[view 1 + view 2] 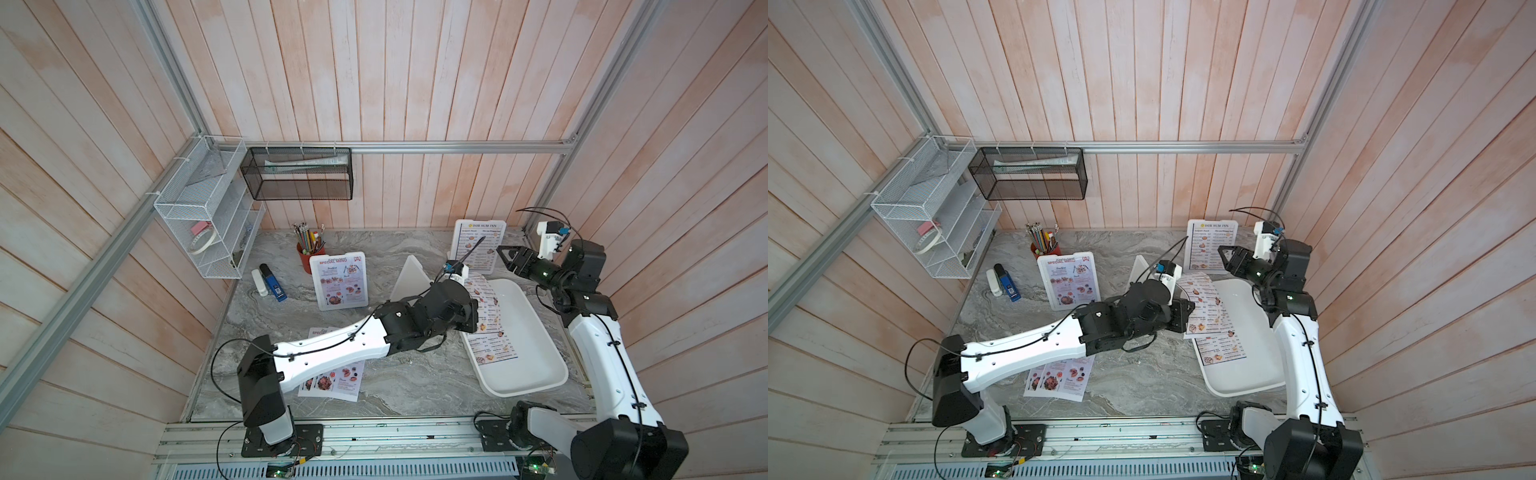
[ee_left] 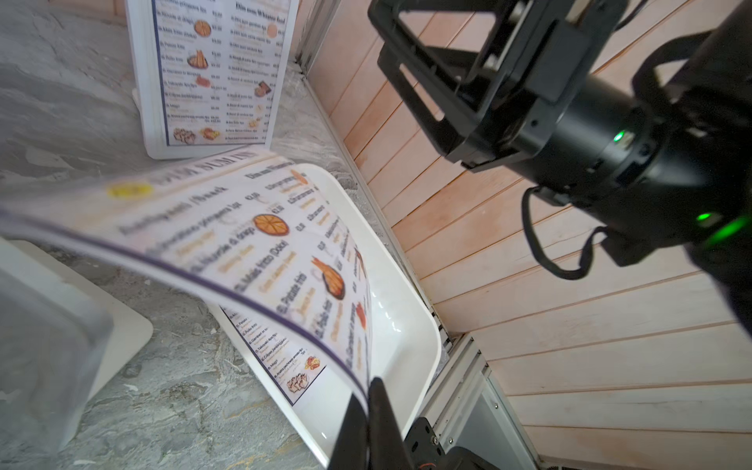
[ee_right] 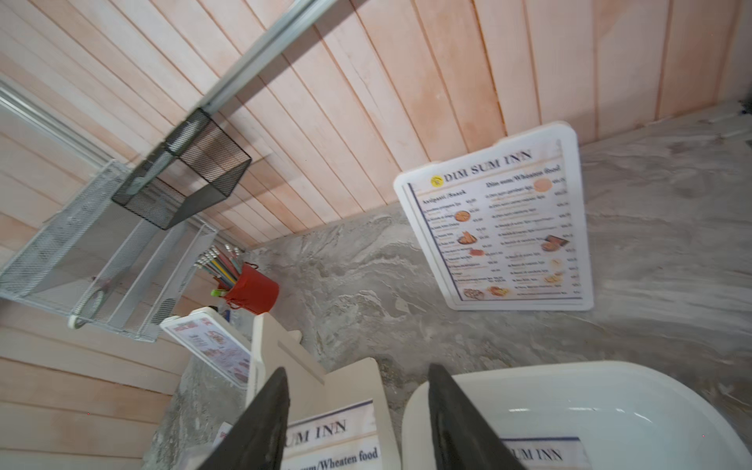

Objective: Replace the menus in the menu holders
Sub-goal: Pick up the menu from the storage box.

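Observation:
My left gripper [image 2: 372, 390] is shut on the edge of a "Dim Sum Inn" menu [image 1: 486, 299], which curves up above the far-left part of the white tray [image 1: 532, 374]. Another such menu [image 1: 496, 347] lies flat in the tray. My right gripper [image 3: 357, 368] hangs open and empty above the tray's far end. Behind it stands a menu holder [image 1: 478, 245] with a Dim Sum Inn sheet in it. A second holder [image 1: 338, 280] shows a red "Special Menu". A third holder [image 1: 409, 280] stands between them, its white back towards the camera. Special Menu sheets [image 1: 332, 378] lie under my left arm.
A red cup of pencils [image 1: 307, 249] stands at the back, with a blue stapler [image 1: 274, 282] and a white object [image 1: 258, 282] to its left. Wire racks [image 1: 208, 212] and a black mesh basket [image 1: 299, 174] hang on the walls. Wooden walls close in on the table.

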`<state>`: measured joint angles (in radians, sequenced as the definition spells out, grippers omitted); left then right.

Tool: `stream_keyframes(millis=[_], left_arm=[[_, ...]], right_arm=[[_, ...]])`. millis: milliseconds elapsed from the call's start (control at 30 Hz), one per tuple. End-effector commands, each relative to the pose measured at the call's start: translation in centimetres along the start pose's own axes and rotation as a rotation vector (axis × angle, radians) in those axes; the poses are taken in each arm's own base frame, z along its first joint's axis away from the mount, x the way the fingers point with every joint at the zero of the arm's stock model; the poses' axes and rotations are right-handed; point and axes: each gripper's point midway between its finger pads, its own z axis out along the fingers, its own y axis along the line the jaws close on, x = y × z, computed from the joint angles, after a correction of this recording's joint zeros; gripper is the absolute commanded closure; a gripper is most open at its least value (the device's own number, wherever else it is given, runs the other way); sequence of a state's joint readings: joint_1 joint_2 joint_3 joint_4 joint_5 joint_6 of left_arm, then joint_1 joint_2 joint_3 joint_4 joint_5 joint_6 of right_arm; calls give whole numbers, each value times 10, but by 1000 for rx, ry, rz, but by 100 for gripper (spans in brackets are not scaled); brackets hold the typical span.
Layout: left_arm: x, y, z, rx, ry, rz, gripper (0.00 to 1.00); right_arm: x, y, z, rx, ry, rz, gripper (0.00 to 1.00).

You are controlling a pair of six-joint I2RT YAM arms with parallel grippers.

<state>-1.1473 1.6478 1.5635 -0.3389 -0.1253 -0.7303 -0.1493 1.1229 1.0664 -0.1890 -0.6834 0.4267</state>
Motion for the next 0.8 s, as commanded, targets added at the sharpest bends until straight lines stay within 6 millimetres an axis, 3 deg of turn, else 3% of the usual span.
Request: stream_keyframes(millis=[0, 167, 333, 467, 567, 767], left_arm=[[-36, 19, -38, -30, -30, 63, 94], [-90, 58, -106, -67, -138, 78, 94], [-111, 82, -141, -44, -161, 119, 94], [-119, 91, -156, -43, -177, 136, 95], [-118, 85, -159, 3, -164, 163, 95], [-103, 77, -149, 91, -118, 202, 95]], right_arm=[[-17, 57, -16, -239, -27, -50, 44], [-16, 115, -31, -464, -18, -114, 42], [27, 167, -23, -667, 91, -180, 36], [68, 188, -11, -782, 201, -180, 34], [89, 201, -9, -854, 261, -173, 33], [111, 196, -2, -862, 325, -126, 32]])
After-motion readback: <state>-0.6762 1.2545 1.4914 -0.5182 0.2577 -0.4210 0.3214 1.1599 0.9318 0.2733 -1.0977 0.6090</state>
